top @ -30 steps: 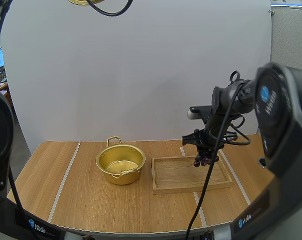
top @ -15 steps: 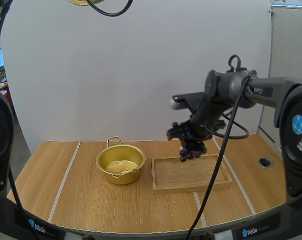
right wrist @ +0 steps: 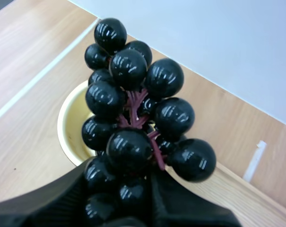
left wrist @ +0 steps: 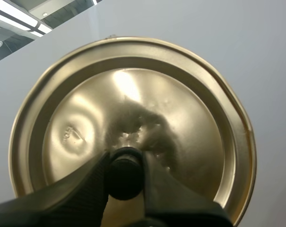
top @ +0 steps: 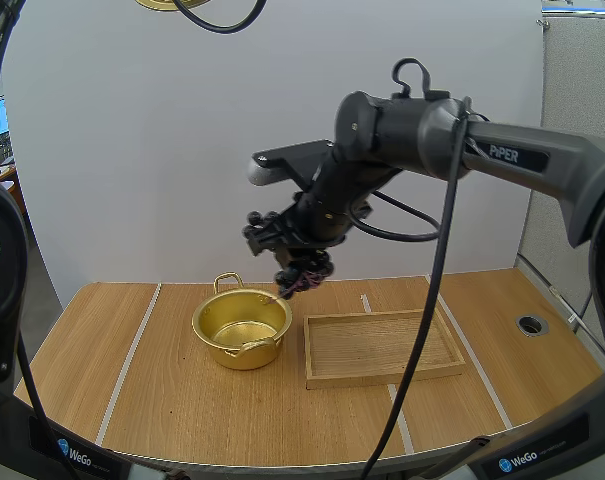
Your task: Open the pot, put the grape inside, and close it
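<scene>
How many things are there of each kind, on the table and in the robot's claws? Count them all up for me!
pot: 1
lid: 1
bunch of grapes: 1
wooden tray: 1
Total: 4

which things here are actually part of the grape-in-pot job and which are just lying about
Part of the job:
pot, open
lid, knob pinched by the left gripper
bunch of grapes, held by the right gripper over the pot's rim

Just lying about:
wooden tray, beside the pot
table under both
</scene>
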Motion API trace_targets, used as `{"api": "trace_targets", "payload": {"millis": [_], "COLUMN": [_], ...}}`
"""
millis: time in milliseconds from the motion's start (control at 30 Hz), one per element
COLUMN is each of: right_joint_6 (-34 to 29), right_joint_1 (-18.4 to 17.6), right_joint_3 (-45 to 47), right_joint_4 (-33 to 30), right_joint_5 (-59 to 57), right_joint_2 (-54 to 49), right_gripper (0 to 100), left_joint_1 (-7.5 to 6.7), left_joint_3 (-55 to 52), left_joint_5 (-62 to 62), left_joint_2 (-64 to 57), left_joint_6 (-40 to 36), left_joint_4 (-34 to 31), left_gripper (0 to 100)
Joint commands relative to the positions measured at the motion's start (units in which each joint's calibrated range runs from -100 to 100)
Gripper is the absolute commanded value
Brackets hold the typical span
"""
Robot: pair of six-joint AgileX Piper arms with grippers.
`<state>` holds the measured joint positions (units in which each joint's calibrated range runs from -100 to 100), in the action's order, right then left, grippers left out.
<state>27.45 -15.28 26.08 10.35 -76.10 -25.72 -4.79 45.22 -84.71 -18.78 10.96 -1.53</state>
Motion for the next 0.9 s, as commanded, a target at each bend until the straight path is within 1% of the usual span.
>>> {"api": "trace_targets", "payload": {"millis": [0, 133, 367, 667, 867], "right_joint_6": [-0.3, -0.3, -0.07, 1.49, 2.76], "right_joint_1": [-1.43, -2.39, -2.51, -2.51, -2.51], "right_joint_3": [-4.15, -7.74, -11.86, -12.44, -12.6], "right_joint_4": [0.45, 0.61, 0.6, 0.6, 1.94], "right_joint_5": [0.85, 0.85, 0.85, 1.54, 2.74], "right_joint_2": [3.45, 8.89, 19.23, 27.92, 31.82], "right_gripper": [0, 0, 0, 0, 0], "left_joint_1": [-0.14, -0.14, -0.14, -0.14, -0.14], "left_joint_3": [0.4, 0.4, 0.4, 0.4, 0.4], "left_joint_5": [1.98, 1.98, 1.98, 1.98, 1.98], "left_joint_2": [-0.51, -0.51, -0.51, -0.51, -0.51], "left_joint_6": [-0.25, -0.25, -0.25, -0.25, -0.25], "left_joint_4": [-0.51, -0.51, -0.51, -0.51, -0.51], "left_gripper": [0, 0, 0, 0, 0]}}
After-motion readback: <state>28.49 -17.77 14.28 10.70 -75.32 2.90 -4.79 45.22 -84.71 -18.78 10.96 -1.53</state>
